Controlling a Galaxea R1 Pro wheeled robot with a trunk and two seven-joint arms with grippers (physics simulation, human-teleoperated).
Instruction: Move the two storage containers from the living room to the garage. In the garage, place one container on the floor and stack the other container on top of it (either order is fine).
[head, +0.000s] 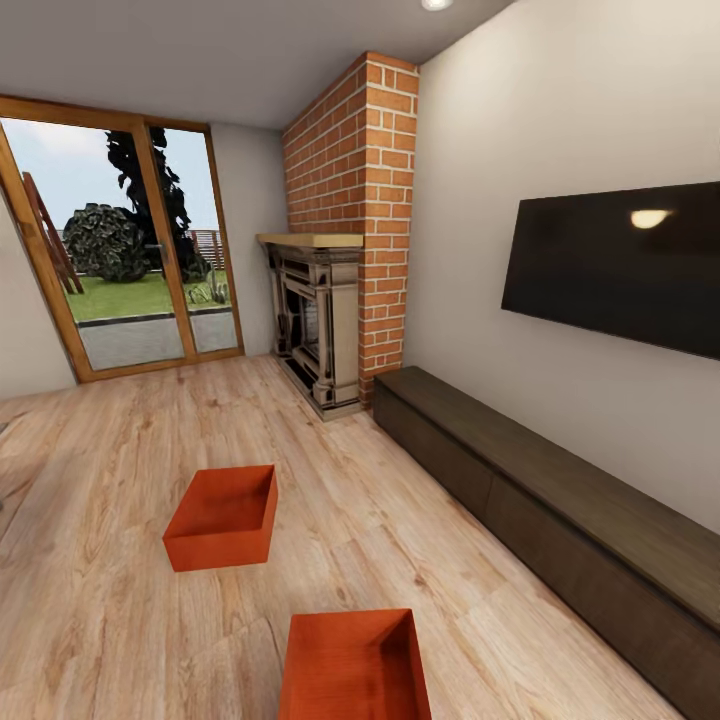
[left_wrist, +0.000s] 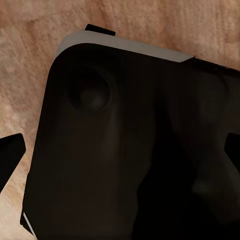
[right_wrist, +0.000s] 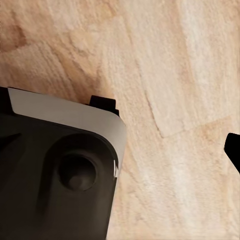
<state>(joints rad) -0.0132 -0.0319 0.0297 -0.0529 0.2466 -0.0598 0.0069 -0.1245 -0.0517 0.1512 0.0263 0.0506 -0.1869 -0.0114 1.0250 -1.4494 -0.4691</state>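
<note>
Jaws of the left gripper (left_wrist: 120, 150) show in the left wrist view as two dark fingertips, one at each side edge of the picture, standing wide apart with nothing between them; under them lies a big black rounded body with a pale grey rim, part of the robot itself, and beyond it the light wood plank floor (left_wrist: 45, 60). Jaws of the right gripper cannot be judged: in the right wrist view just one dark fingertip (right_wrist: 234, 149) pokes in at the edge, above the same plank floor (right_wrist: 165, 75), beside a corner of the black, grey-rimmed body.

From the head view, left to right: glazed wooden doors (head: 130, 250) look out on grass and a dark bush. On the planks in front of them sits the farther storage container (head: 222, 520), red-orange, lidless, upright, turned slightly askew. The nearer storage container (head: 355, 665) sits on the floor at the lower edge of the view, cut off by it, a little to the right of the first and well apart from it. Behind them rises the brick chimney (head: 355, 180) with the dark fireplace (head: 318, 325) at its foot. Along the right wall runs a long low dark cabinet (head: 560, 510), and above it hangs a black television (head: 620, 265).
</note>
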